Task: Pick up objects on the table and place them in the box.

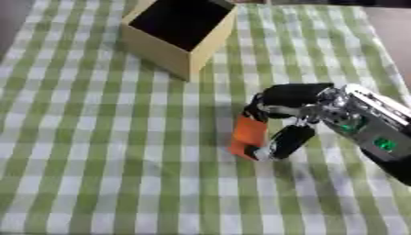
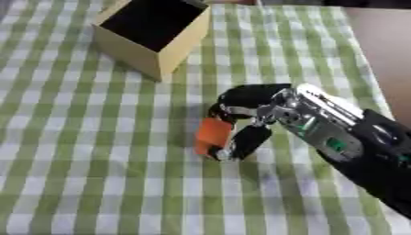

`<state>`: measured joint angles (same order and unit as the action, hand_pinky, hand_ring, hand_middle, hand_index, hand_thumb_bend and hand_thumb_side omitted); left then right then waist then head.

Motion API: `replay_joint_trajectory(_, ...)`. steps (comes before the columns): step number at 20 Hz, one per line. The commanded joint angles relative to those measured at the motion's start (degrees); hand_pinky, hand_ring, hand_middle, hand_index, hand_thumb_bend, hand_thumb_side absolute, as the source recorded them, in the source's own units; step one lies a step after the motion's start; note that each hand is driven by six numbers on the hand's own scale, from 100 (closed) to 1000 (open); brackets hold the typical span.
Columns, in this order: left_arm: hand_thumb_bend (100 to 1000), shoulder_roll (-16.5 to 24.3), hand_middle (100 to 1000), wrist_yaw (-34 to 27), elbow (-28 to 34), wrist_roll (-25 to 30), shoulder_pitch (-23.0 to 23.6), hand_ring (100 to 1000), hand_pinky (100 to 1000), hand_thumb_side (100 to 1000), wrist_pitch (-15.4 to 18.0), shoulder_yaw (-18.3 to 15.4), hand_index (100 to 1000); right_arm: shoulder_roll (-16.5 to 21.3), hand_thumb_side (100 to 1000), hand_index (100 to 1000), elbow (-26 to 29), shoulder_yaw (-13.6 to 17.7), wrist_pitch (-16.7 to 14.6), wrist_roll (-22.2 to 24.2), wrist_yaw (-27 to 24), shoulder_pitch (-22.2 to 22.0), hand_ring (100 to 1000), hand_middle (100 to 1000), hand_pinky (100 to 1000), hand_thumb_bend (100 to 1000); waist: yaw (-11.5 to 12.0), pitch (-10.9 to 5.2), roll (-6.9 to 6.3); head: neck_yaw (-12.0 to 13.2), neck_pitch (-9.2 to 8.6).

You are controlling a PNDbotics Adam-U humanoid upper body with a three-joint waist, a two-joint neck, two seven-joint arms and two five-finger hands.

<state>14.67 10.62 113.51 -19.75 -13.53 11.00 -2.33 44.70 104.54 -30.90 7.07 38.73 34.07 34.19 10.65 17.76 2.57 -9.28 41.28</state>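
An orange block (image 1: 246,135) stands on the green and white checked cloth near the middle of the table. My right hand (image 1: 301,110) comes in from the right and is curled round it, fingers over its top and far side, thumb (image 1: 287,141) against its near right side. The open cardboard box (image 1: 178,34) stands at the back left, its dark inside showing; it is well apart from the block. My left hand shows in neither view.
The checked cloth (image 1: 96,151) covers the table. Its right edge (image 2: 377,50) runs along a brown floor or surface at the upper right. Bare cloth lies to the left and in front of the block.
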Motion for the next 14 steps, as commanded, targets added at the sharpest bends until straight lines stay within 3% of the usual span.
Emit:
replay_joint_trajectory(1,442,0.57,613,-0.04,1.08,0.24,-0.4,592,726,726,-0.04,-0.14,707,0.97,590,638,1.71,1.19,1.65,-2.28,-1.59,0.38,592,428,737,118,0.03,-0.99,-0.18,-0.02,-0.25)
replay_joint_trajectory(10,441,0.64,615,0.0,1.08,0.61,-0.37,594,725,725,-0.16,-0.15,707,2.5,483,639,7.45,3.7,5.53,-3.61,-5.31,1.33,586,427,735,100,-0.22,-1.29,-0.06,0.08,-0.48)
replay_joint_trajectory(14,440,0.76,616,0.05,1.08,0.61,-0.4,594,726,725,-0.18,-0.17,707,4.52,469,650,9.42,6.3,7.13,-2.71,-9.28,4.72,592,437,743,100,-0.29,-1.43,0.13,-0.19,-1.07)
